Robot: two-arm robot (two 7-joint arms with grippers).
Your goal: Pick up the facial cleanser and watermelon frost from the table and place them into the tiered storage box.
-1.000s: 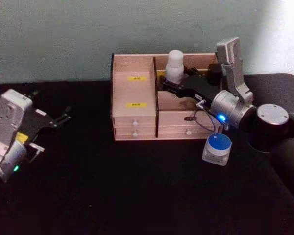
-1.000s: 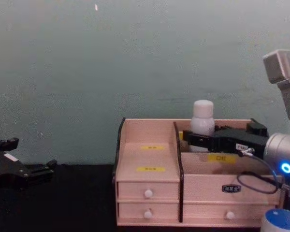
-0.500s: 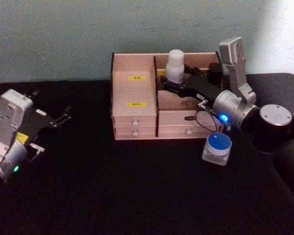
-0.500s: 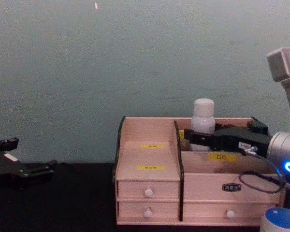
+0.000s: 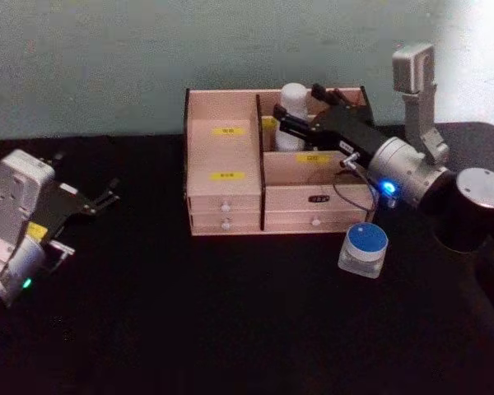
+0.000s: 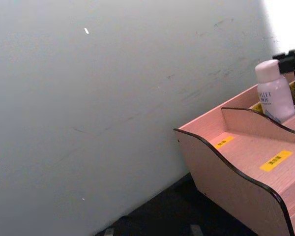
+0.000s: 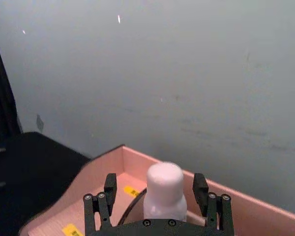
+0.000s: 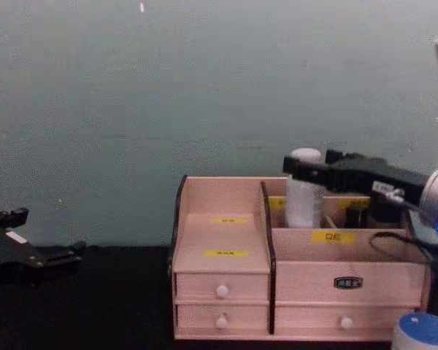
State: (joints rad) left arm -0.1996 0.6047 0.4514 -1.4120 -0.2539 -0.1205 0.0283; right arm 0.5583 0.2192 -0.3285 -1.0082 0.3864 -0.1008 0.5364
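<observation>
The facial cleanser [image 5: 291, 109], a tall white bottle, stands upright in the rear right compartment of the tiered storage box [image 5: 226, 152]. My right gripper [image 5: 300, 107] hovers at the height of its cap, open. In the right wrist view its fingers [image 7: 109, 183] flank the cleanser [image 7: 163, 191] without touching it. The chest view shows the cleanser [image 8: 303, 200] rising above the box [image 8: 226, 233] with the right gripper [image 8: 296, 168] beside its cap. The watermelon frost [image 5: 365, 249], a squat blue-lidded jar, sits on the table in front of the box's right end. My left gripper [image 5: 107, 192] rests open at the far left.
The black table [image 5: 230, 313] stretches wide in front of the box. A pale wall stands close behind it. The box's left stepped compartment [image 6: 250, 157] holds nothing. The jar [image 8: 423, 334] sits just below my right arm.
My right gripper has let go of the facial cleanser and risen from its body to cap height. The bottle stays standing in the box. The left arm has not moved.
</observation>
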